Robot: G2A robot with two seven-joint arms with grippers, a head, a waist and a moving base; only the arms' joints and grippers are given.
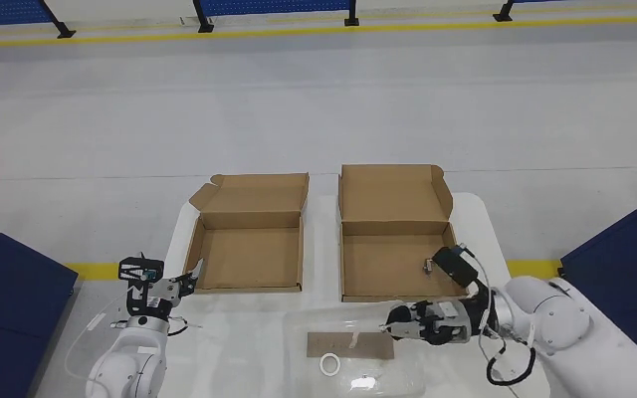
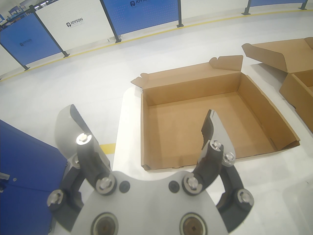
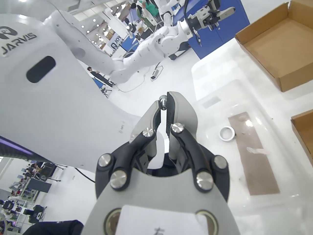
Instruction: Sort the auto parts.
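**Metal part [image 3: 162, 102] pinched at the tip, box yet to reach**

The metal part is small and sits at the very tip of my right end effector [image 3: 164, 104], whose fingers are together on it. In the top view that end effector [image 1: 390, 324] is low and right of centre, over the clear tray [image 1: 299, 343] and near the brown strip [image 1: 348, 345] and the white ring [image 1: 329, 365] lying in it. My left end effector [image 2: 141, 112] hangs at the lower left of the desk [image 1: 323, 249], fingers apart and holding nothing, just short of the left box [image 2: 193, 84].

I judge the pick done and the carry in hand. The part should go up the frame to the right box [image 1: 383, 264], where a small grey item [image 1: 428, 265] lies, probably a like part. The hold is on the tip only, so I should travel level, clear the box's near wall and open low over its floor.
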